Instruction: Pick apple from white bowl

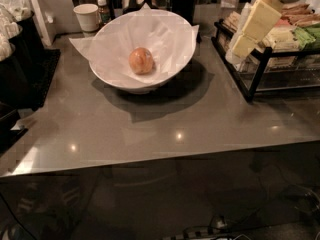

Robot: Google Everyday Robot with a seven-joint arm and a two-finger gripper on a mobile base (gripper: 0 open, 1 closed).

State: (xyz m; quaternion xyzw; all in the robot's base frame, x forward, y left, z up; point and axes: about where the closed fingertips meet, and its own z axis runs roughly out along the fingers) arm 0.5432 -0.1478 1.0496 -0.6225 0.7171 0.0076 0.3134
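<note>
The apple is a small orange-pink fruit with a paler patch. It lies in the middle of the white bowl, which is lined with crinkled white paper and stands at the back centre of the grey counter. My gripper is cream-coloured and hangs at the upper right. It points down and to the left in front of the black wire rack, to the right of the bowl and higher than the apple. It holds nothing that I can see.
A black wire rack with packets stands at the right. A small white paper cup and a small bottle stand behind the bowl on the left. Dark containers line the left edge. The counter's front edge runs across the middle.
</note>
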